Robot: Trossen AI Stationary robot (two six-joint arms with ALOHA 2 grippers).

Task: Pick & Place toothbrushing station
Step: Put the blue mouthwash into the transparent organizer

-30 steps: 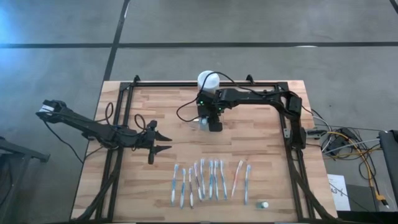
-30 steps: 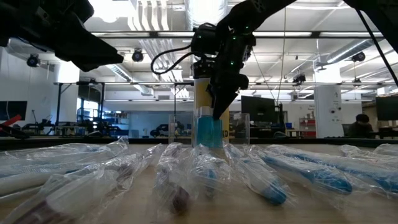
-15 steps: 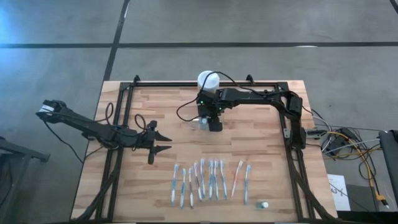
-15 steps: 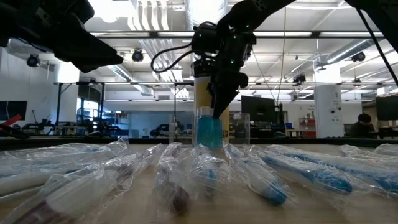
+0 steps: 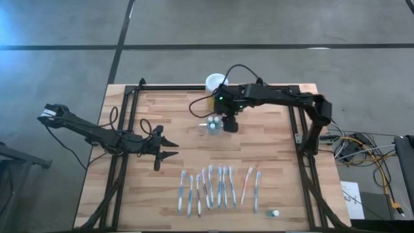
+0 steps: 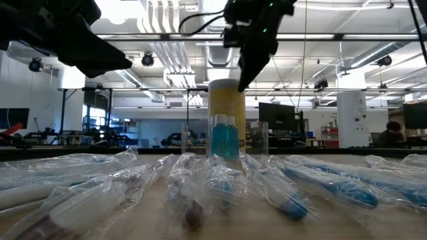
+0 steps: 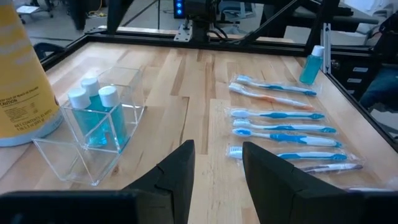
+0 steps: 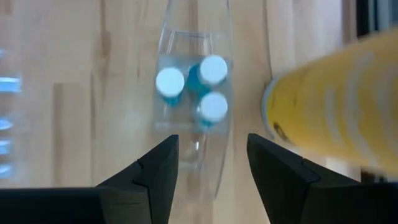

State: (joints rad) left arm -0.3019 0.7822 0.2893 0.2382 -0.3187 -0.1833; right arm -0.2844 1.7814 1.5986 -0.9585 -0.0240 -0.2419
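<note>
Above holder point(image 8: 193, 112), right gripper point(image 8: 208, 165) (empty, open).

- Right gripper point(image 5: 230, 127): raised above the table's rear centre, pointing down, fingers point(image 8: 155, 171) parted and empty.
- Left gripper point(image 5: 169, 147): raised above table's left side, fingers point(image 7: 177, 171) parted, empty.

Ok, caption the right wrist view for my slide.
Open right gripper above a clear plastic holder containing three white-capped blue bottles, beside a yellow jar.
</note>
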